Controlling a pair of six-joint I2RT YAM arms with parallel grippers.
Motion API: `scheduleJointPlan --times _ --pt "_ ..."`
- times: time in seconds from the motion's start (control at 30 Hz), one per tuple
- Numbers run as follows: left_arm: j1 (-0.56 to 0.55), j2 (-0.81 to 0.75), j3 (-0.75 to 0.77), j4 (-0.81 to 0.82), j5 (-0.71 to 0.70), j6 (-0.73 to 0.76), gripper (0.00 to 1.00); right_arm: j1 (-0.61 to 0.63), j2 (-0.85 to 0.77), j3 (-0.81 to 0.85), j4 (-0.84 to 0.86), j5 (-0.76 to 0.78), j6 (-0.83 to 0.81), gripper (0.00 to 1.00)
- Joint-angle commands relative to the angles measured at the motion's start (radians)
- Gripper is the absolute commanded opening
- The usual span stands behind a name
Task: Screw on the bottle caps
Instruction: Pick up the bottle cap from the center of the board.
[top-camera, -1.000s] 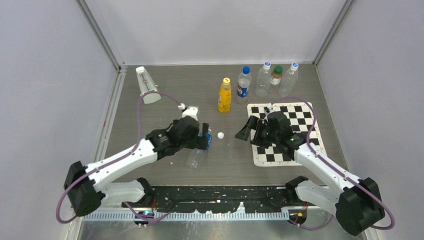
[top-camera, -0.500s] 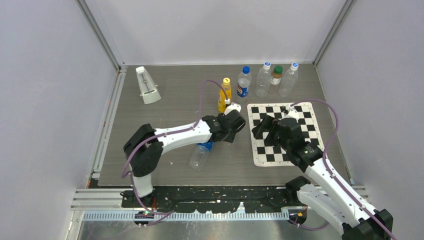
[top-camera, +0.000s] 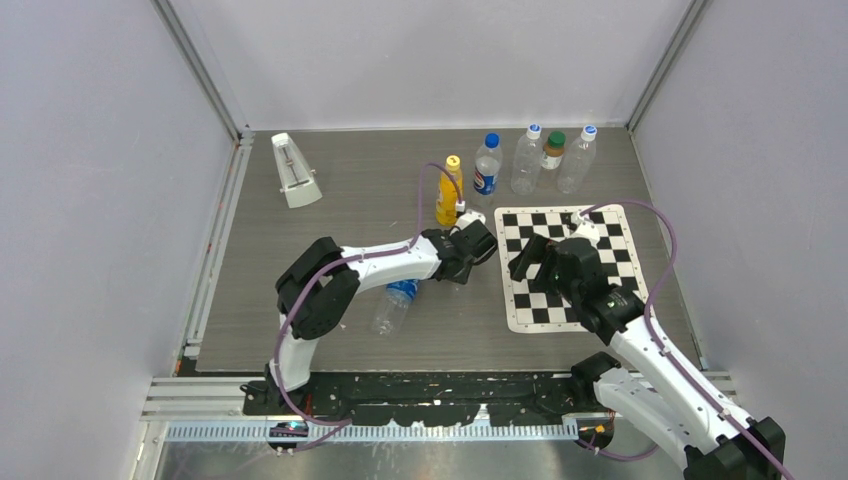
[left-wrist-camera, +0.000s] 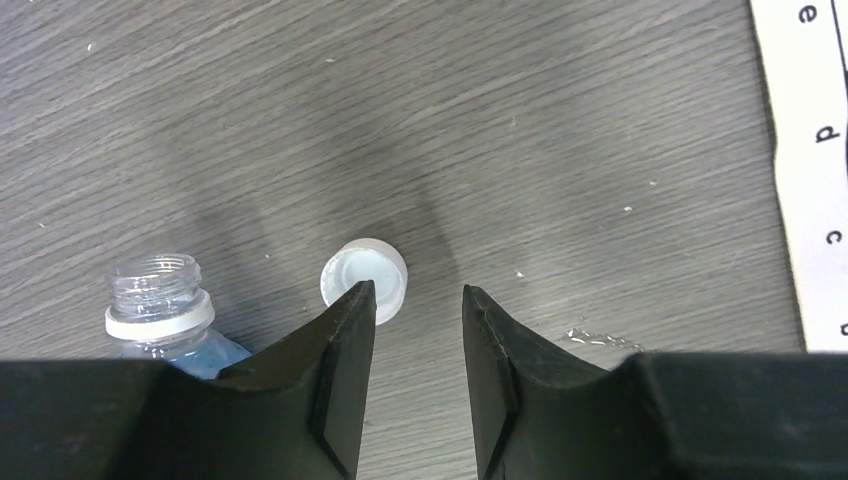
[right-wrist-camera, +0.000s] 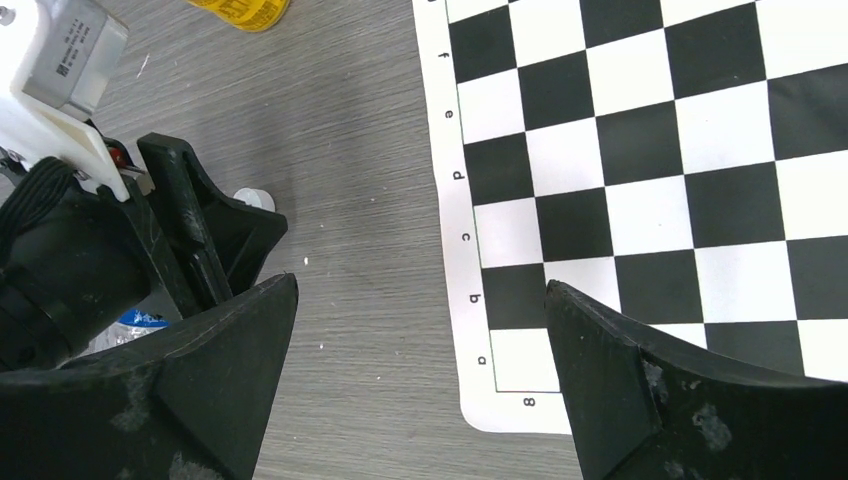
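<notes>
left gripper (left-wrist-camera: 416, 292) narrowly parted beside white cap (left-wrist-camera: 362, 277) (upturned), right gripper (right-wrist-camera: 420, 284) spread wide

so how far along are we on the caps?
Done: the five back-row bottles all wear caps. In hand: nothing gripped yet; the left claw hovers part-open, with the white cap lying open side up by one finger, outside the jaws. Left: the lying bottle has a bare neck. The right claw is open, empty.

Left arm swings to mid-frame, jaws narrowing.
The left gripper (top-camera: 470, 245) has crossed from centre-left to just beside the chessboard (top-camera: 604, 226), hiding the white cap (left-wrist-camera: 365, 280) from above; the right gripper (top-camera: 528, 258) has shifted slightly rightward.
</notes>
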Motion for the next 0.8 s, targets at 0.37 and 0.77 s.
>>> scheduleJointPlan --times 0.37,0.77 --pt "0.022 0.029 -0.014 0.047 -0.005 -0.036 0.33 -0.003 0.045 0.001 0.051 -0.005 -0.021 0.99" --pt "0.023 -0.142 -0.097 0.112 0.071 -0.043 0.01 0.0 -0.032 -0.05 0.224 -0.109 -0.061 0.91"
